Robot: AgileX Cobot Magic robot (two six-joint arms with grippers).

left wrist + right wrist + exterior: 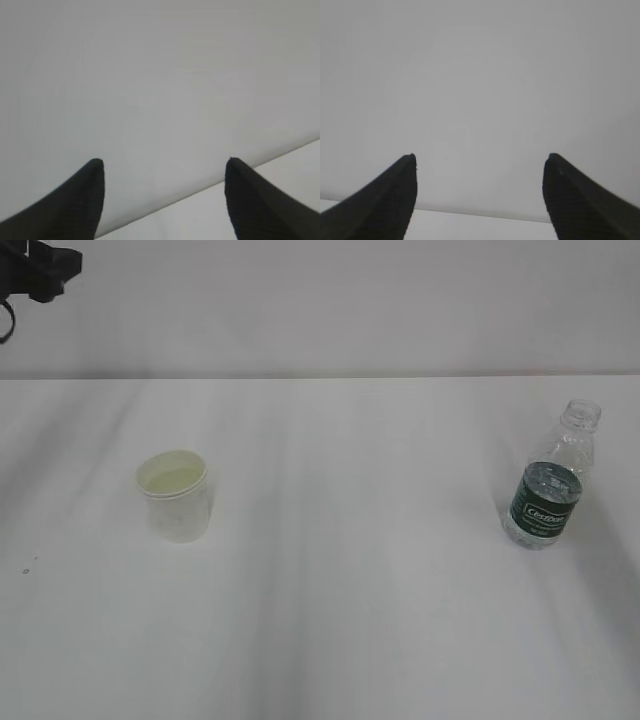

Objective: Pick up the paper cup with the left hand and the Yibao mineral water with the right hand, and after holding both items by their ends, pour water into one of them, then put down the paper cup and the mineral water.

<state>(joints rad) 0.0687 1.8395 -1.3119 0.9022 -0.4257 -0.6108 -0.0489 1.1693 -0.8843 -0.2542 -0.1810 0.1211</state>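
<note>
The paper cup stands upright on the left of the white table, its pale yellowish inside showing. The Yibao mineral water stands at the right, a capless clear bottle with a dark green label. A black part of the left arm shows at the top left corner, high above the table. The left gripper is open and empty, facing a blank wall and table edge. The right gripper is open and empty too, and does not show in the exterior view. Neither wrist view shows the cup or bottle.
The table meets a plain grey wall at the back. A tiny dark speck lies on the table at the far left.
</note>
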